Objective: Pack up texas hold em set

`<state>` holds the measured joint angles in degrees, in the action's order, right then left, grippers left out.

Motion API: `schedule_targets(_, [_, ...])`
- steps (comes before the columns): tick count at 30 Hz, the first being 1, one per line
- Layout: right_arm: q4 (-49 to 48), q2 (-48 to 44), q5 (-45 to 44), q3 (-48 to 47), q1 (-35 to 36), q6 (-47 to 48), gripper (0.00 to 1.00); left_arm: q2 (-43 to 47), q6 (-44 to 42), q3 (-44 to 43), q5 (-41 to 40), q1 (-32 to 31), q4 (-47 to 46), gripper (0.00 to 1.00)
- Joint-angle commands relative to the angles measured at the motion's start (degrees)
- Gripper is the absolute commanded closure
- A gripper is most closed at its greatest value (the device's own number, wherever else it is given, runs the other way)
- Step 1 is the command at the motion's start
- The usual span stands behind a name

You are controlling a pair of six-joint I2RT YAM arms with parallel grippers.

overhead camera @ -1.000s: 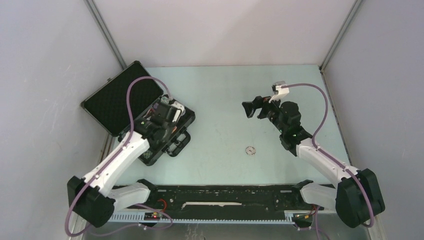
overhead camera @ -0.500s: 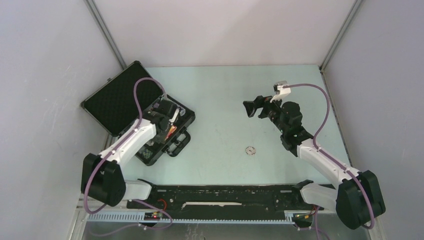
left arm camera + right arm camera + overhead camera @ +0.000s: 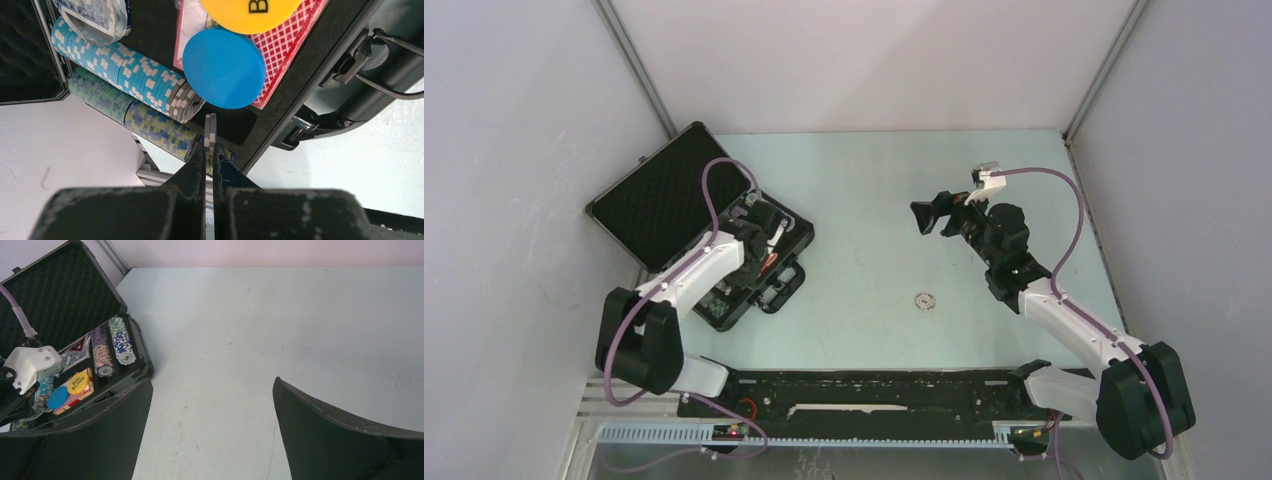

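Observation:
The black briefcase (image 3: pixel 650 198) of the texas hold em set lies open at the table's left, its foam lid (image 3: pixel 55 295) raised. Inside are chip rows (image 3: pixel 125 70), a red card deck (image 3: pixel 292 52), a blue disc (image 3: pixel 224 67) and a yellow disc (image 3: pixel 250 12). My left gripper (image 3: pixel 210 150) is shut on two grey-white chips (image 3: pixel 210 127) held on edge, just above the near end of the chip rows. My right gripper (image 3: pixel 929 215) hovers open over the table's middle right, nothing between its fingers (image 3: pixel 212 382). A single loose chip (image 3: pixel 924 300) lies on the table.
The case's latches (image 3: pixel 350 67) and handle (image 3: pixel 395 50) face the table's middle. A metal frame post (image 3: pixel 634 70) stands behind the case, another post (image 3: pixel 1104 70) at the back right. A black rail (image 3: pixel 864 390) runs along the near edge.
The left arm's elbow has swung back and right while its gripper stayed over the case with the chips. The right arm has hardly moved.

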<state>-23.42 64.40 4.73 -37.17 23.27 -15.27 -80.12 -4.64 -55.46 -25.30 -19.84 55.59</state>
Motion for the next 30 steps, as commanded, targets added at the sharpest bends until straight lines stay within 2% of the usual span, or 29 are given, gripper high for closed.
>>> schedule_targets(1, [-1.2, -1.4, -0.3, 0.1, -0.2, -0.1, 0.01, -0.5, 1.0, -1.2, -4.1, 0.5, -2.1, 1.00])
schedule_targets(8, [-1.2, -1.5, 0.3, 0.1, -0.2, -0.5, 0.01, -0.6, 1.1, -1.3, -4.2, 1.6, -2.2, 0.93])
schedule_targets(22, [-1.9, -1.9, 0.9, 0.6, -0.2, -0.7, 0.01, -2.3, 1.5, -0.9, -3.9, 2.9, -3.5, 0.90])
schedule_targets(30, [-1.9, -2.1, 1.0, 0.7, -0.1, -0.7, 0.01, -3.0, 1.7, -0.8, -5.9, 3.0, -3.7, 0.82])
